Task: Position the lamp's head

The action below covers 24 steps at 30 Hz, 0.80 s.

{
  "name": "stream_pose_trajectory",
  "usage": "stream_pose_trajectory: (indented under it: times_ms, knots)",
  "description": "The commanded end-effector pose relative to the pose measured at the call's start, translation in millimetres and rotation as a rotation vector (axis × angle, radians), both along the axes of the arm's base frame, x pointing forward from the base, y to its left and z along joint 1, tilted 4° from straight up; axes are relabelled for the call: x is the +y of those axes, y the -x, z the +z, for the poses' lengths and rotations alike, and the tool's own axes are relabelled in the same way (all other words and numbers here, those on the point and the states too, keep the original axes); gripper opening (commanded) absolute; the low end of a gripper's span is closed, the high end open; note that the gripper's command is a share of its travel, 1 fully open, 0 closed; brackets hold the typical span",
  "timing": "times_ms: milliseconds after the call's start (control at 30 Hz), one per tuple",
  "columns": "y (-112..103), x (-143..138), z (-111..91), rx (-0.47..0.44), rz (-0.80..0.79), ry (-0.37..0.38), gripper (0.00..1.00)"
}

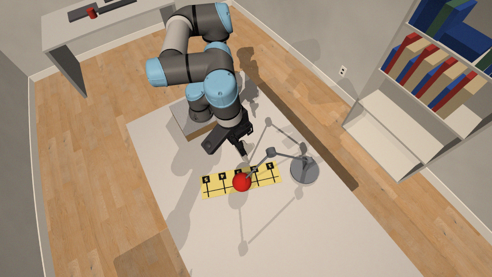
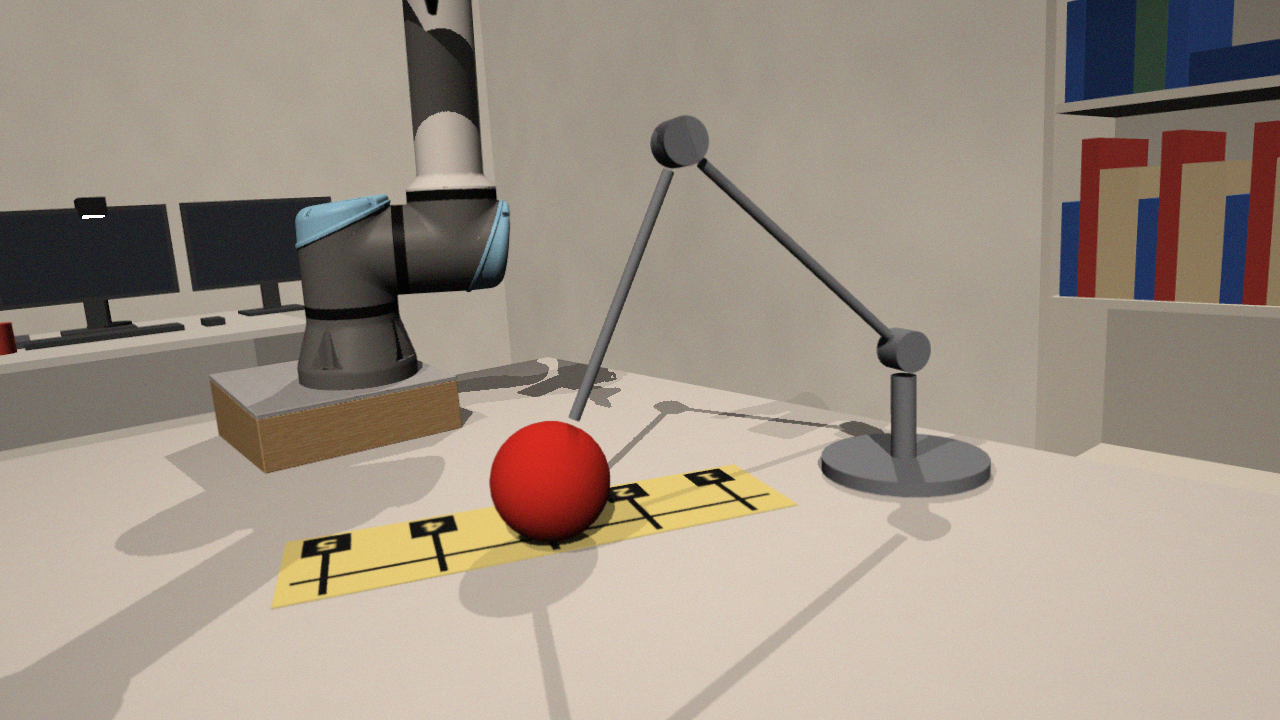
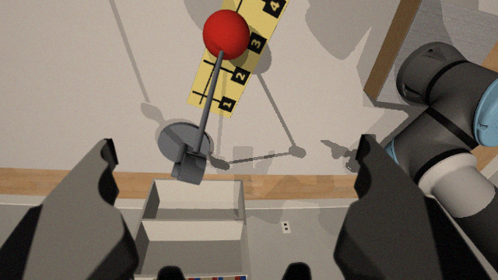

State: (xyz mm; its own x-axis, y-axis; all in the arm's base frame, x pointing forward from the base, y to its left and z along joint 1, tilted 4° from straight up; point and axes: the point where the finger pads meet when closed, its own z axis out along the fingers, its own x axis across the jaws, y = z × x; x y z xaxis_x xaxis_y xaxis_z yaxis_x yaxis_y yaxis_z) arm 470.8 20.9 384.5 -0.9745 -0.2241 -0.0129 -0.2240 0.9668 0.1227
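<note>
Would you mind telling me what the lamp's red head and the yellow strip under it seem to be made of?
The head looks like smooth matte plastic or painted metal: even red, soft shading, no sharp glare. The strip looks like a thin printed paper or vinyl sheet: it lies flat, with black numbered marks.

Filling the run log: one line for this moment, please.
jaws open, empty | round red lamp head resting low over mark 3 | gripper high above lamp

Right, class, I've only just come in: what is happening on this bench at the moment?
A robot arm is working with a jointed grey lamp that has a red ball head. The head sits low at mark 3 of a yellow numbered strip, seemingly touching it rather than raised. The arm's hand is wide open and holds nothing; it hangs above the lamp, looking down on the elbow joint.
</note>
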Motion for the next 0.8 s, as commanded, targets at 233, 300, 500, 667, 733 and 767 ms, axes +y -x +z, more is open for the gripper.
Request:
stream_pose_trajectory:
  times_ms: [233,300,500,667,733,767]
  knots:
    - [1.0,-5.8,0.4,-0.01,-0.08,-0.11,1.0]
    - [0.9,-5.2,0.4,-0.013,-0.107,-0.147,1.0]
    - [0.6,-3.6,0.4,-0.022,-0.188,-0.257,1.0]
    - [0.5,-3.4,0.5,-0.026,-0.224,-0.307,1.0]
    - [0.4,-3.5,0.6,-0.028,-0.247,-0.338,1.0]
    - [0.4,-3.6,0.7,-0.029,-0.259,-0.353,1.0]
